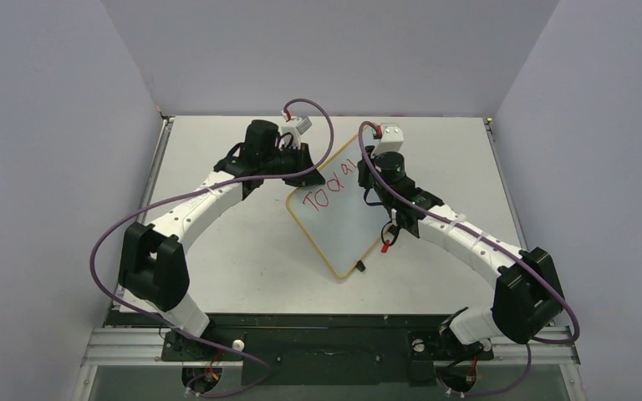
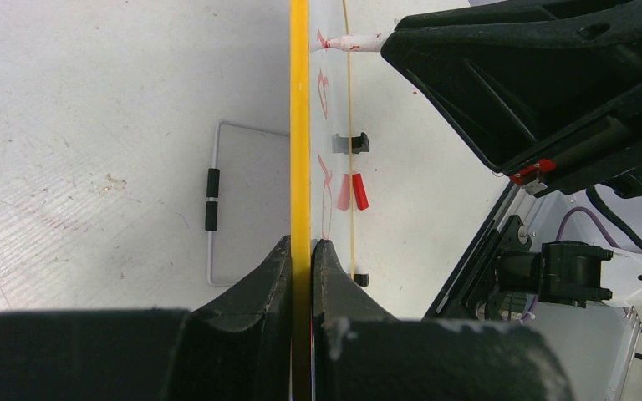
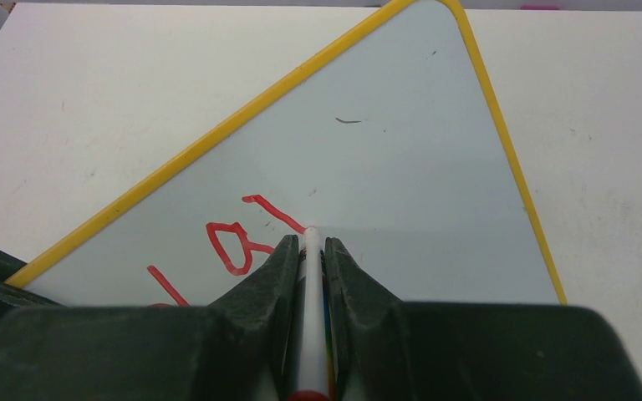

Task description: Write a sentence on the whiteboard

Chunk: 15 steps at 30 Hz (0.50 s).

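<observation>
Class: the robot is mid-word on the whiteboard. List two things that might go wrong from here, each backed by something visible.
1. The left gripper pinches the whiteboard by one edge only, so pen pressure may twist or shift the board and skew the writing.
2. The right gripper holds the marker with its fingers low, right beside the red letters, and might smear them.

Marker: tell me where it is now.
In the right wrist view the marker sits clamped in the right gripper, its tip on the whiteboard beside the red letters.
</observation>
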{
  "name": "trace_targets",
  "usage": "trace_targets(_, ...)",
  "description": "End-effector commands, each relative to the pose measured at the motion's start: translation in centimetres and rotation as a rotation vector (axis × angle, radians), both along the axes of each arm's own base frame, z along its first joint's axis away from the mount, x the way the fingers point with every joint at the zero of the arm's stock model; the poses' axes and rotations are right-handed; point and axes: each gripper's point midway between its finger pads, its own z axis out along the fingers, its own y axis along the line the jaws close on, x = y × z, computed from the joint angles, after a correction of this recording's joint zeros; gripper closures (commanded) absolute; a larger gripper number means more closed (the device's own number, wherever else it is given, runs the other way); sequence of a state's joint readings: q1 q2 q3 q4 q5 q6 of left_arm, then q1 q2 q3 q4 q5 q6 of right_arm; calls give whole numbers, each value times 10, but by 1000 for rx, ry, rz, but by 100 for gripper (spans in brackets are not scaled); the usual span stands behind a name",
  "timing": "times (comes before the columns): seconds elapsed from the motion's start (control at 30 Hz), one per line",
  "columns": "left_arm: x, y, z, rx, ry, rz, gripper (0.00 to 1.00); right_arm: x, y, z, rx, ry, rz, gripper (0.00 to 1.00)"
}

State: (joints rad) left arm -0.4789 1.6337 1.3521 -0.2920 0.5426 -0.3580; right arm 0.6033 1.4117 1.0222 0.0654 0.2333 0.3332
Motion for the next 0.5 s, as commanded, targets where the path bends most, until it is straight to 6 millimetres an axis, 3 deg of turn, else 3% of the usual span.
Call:
trace_targets(0.0, 1, 0, 10, 42, -116, -40, 100, 2, 1, 14, 21, -22, -8, 100)
trace_targets(0.47, 1, -2, 8, 42, -104, -52, 100, 24, 13, 31, 11, -44, -6, 100)
